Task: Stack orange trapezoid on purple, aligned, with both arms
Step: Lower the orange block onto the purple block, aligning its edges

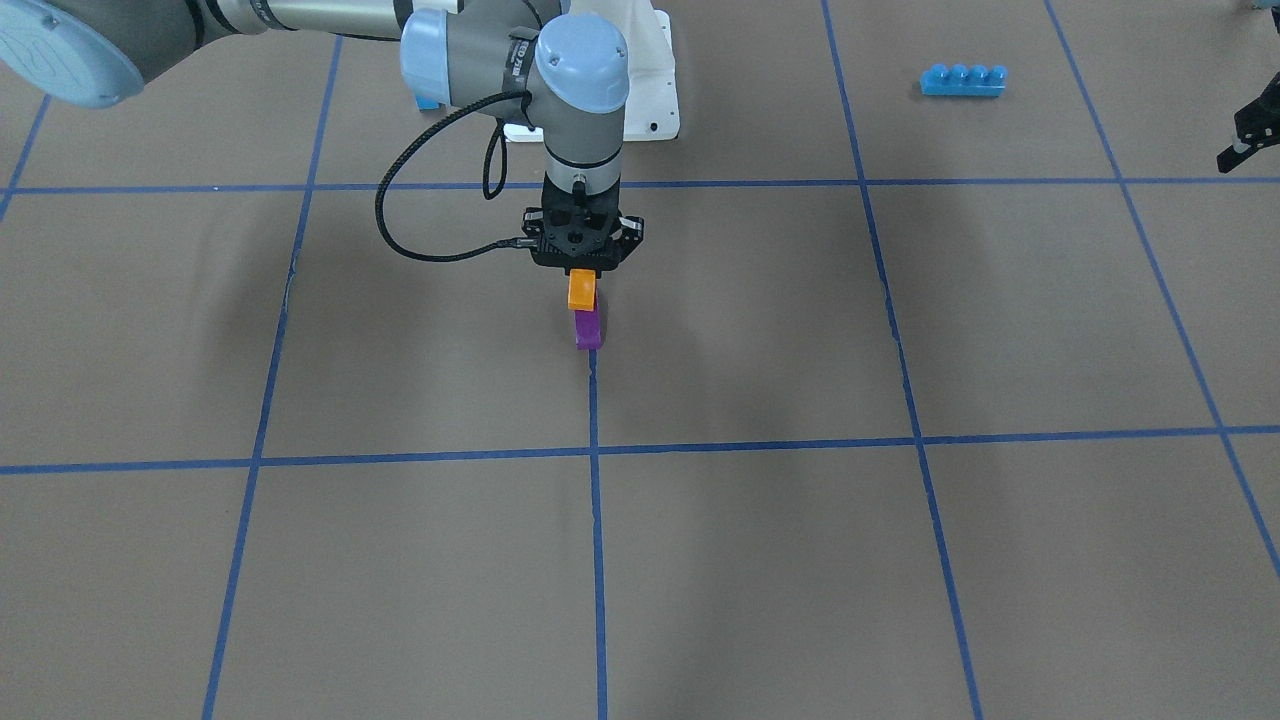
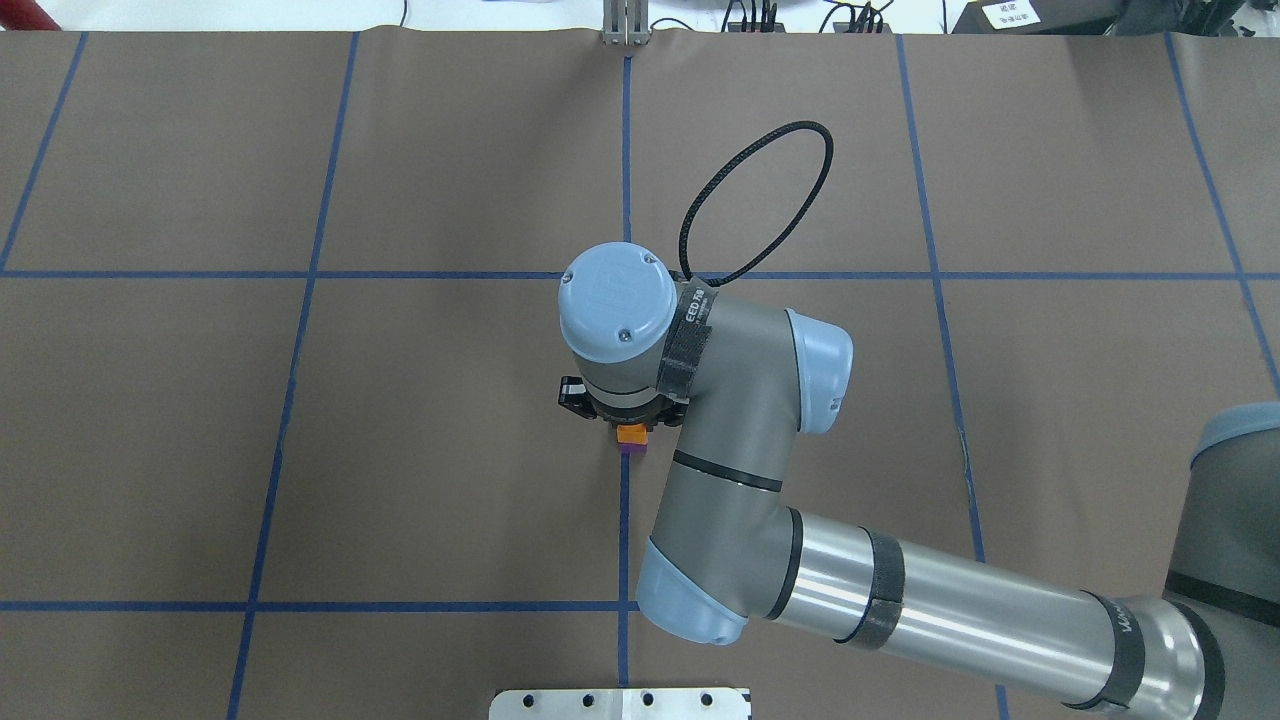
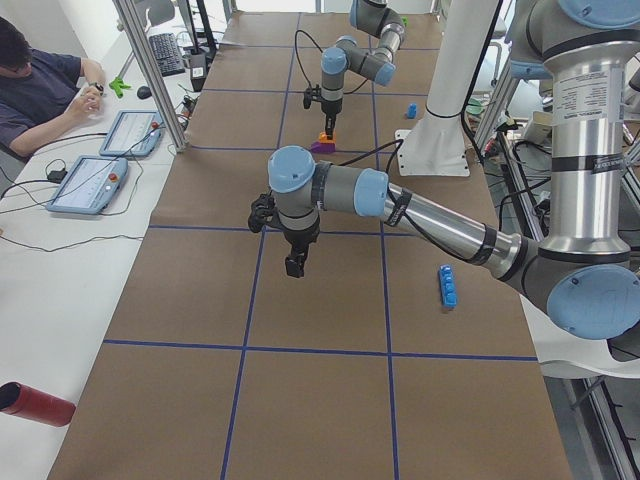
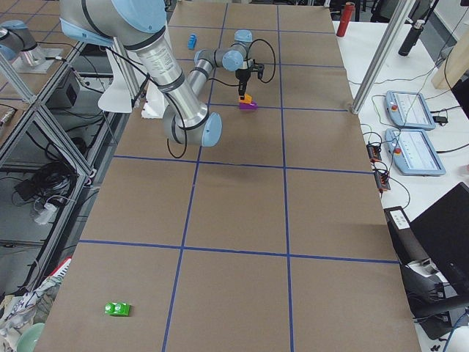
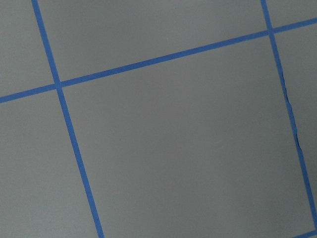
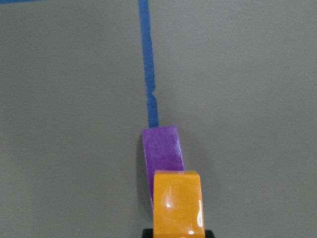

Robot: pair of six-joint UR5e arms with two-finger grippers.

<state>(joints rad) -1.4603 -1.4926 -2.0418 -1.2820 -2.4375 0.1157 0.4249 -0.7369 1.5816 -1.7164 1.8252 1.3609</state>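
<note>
At the middle of the table (image 1: 800,560), on a blue tape line (image 1: 596,420), the orange trapezoid (image 1: 581,290) sits directly over the purple (image 1: 588,330). Its underside seems to touch the purple's top, though the front view is too coarse to be sure. The right gripper (image 1: 584,270) pinches the orange brick from above. A long blue brick (image 1: 963,80) lies far off at two o'clock in that view. The left gripper (image 1: 1243,135) hangs near three o'clock at the frame edge; I cannot tell whether it is spread.
</note>
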